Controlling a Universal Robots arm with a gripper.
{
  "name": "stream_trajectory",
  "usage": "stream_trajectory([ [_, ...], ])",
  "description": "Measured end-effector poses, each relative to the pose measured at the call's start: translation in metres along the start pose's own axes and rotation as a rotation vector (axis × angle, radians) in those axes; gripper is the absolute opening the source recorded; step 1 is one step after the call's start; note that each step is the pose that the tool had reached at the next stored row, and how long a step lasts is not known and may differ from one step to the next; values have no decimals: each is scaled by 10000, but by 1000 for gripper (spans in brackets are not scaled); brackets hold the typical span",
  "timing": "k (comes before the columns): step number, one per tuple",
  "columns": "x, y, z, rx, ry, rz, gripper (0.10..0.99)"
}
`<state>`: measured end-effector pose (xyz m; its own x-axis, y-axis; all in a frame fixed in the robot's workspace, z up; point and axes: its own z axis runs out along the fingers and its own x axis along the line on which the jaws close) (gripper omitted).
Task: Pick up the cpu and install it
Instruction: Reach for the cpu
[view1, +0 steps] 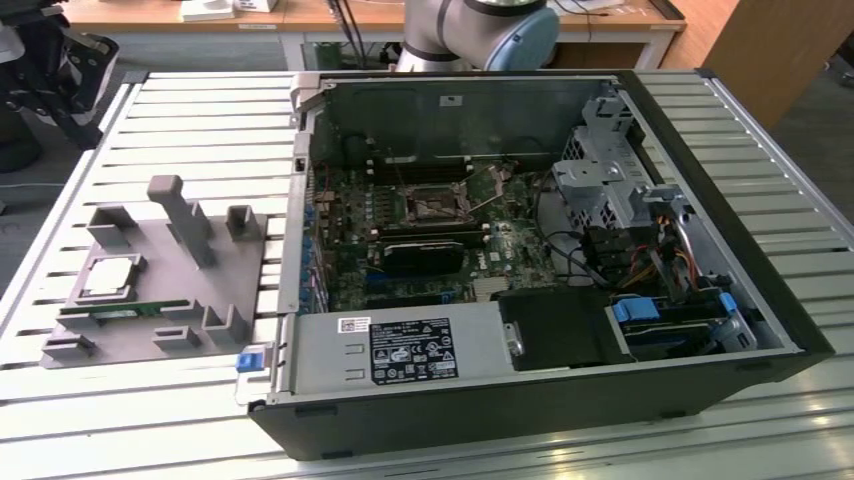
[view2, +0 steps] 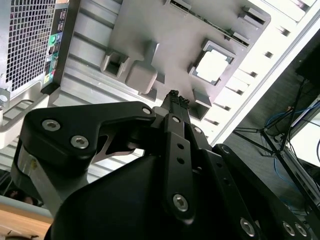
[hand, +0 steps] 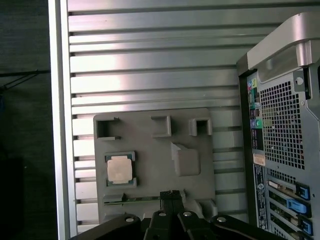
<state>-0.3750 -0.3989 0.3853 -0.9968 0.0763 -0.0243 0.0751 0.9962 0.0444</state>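
Gripper: in both wrist views the black gripper (hand: 170, 194) (view2: 175, 96) has its two fingertips pressed together with nothing between them. It hangs above the grey tray and touches nothing.
Cpu: the cpu (view1: 110, 277) (hand: 120, 169) (view2: 212, 65) lies flat, silver top up, in a square framed pocket of the grey tray. It is clear of the gripper and not yet lifted.
Grey tray: the grey tray (view1: 247, 275) (hand: 150, 160) rests on the table at the exterior view's left, just beside the computer case. It has several raised blocks and open pockets.
Memory stick: a narrow green memory stick (view1: 127, 312) (hand: 131, 200) sits in a slot of the tray on the near side of the cpu. In the first wrist view it lies close by the fingertips.
Computer case: the black computer case (view1: 534, 425) lies on its side with the panel off and the motherboard showing.
Socket: the square metal-framed socket (view1: 434, 207) sits toward the far side of the board, with no chip in it.
Table: the ribbed metal table (view1: 200, 110) carries both the tray and the case.
Arm: the base of the arm (view1: 474, 30) stands at the far edge, behind the case.
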Motion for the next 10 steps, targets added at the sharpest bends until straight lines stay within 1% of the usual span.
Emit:
stream_trajectory([
  [10,101,-8,1,0,0,0,106],
])
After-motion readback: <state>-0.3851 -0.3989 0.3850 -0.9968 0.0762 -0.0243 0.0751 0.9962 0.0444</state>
